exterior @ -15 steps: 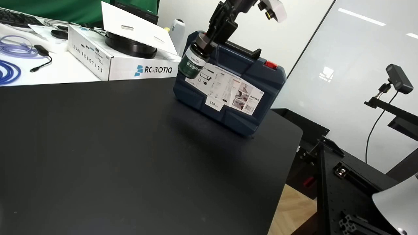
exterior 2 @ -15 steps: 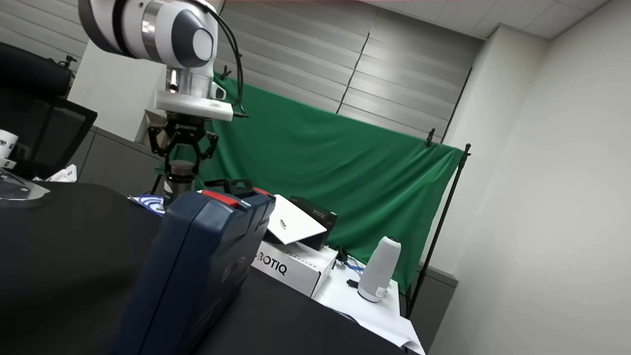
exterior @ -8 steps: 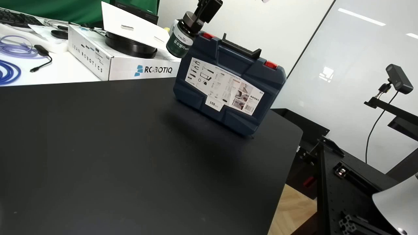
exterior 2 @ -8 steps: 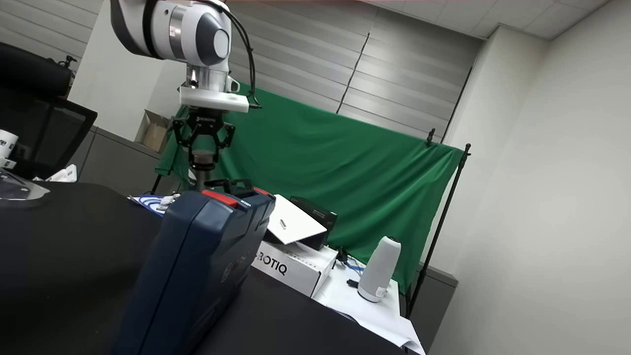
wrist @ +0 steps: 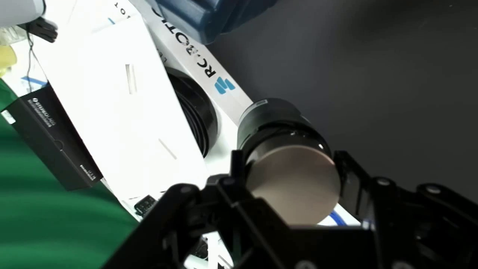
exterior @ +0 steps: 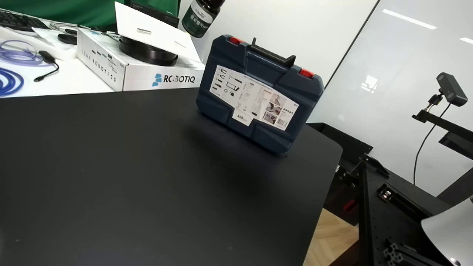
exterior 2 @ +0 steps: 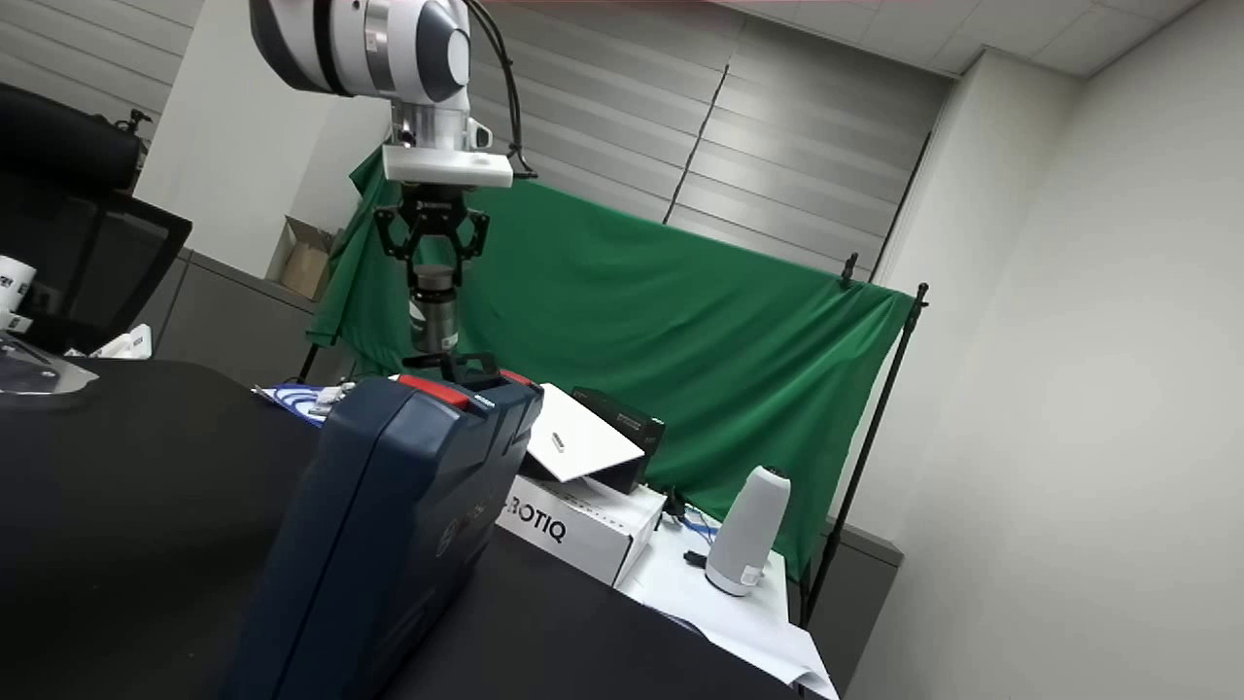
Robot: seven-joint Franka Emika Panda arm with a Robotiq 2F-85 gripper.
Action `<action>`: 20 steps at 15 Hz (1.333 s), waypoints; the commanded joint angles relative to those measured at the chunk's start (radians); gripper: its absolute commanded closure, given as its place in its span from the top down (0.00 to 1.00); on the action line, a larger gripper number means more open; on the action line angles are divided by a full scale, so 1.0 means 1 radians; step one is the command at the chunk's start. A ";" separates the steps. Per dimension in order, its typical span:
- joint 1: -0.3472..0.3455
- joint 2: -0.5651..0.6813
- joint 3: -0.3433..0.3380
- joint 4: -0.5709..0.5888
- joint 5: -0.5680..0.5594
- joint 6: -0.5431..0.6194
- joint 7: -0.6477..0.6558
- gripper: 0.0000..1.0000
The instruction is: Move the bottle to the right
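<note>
The bottle (exterior: 201, 18) is small and dark with a white and green label. It hangs in the air at the top edge of an exterior view, with its upper end cut off. In an exterior view the bottle (exterior 2: 433, 323) shows upright below my gripper (exterior 2: 434, 284), beyond the blue case and just above its handle in the picture. In the wrist view my gripper (wrist: 289, 164) is shut on the bottle's cap (wrist: 295, 183), with a finger on each side. The bottle's lower body is partly hidden behind the cap there.
A dark blue tool case (exterior: 258, 92) stands on the black table (exterior: 147, 177); it also shows close up in an exterior view (exterior 2: 389, 525). A white Robotiq box (exterior: 162, 77) with a tilted white lid lies beside the table. Blue cables (exterior: 9, 81) lie further left.
My gripper has risen with the bottle in it. The bottle has moved up and left in an exterior view, and up and right in an exterior view. The case has not moved.
</note>
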 commanded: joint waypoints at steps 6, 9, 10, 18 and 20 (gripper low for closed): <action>-0.001 -0.102 -0.093 0.004 -0.163 0.011 0.134 0.36; -0.020 -0.139 -0.118 -0.011 -0.194 0.013 0.156 0.36; -0.027 -0.148 -0.127 -0.014 -0.202 0.013 0.162 0.36; -0.131 -0.183 -0.207 -0.094 -0.234 0.036 0.183 0.36; -0.166 -0.174 -0.231 -0.121 -0.218 0.047 0.171 0.36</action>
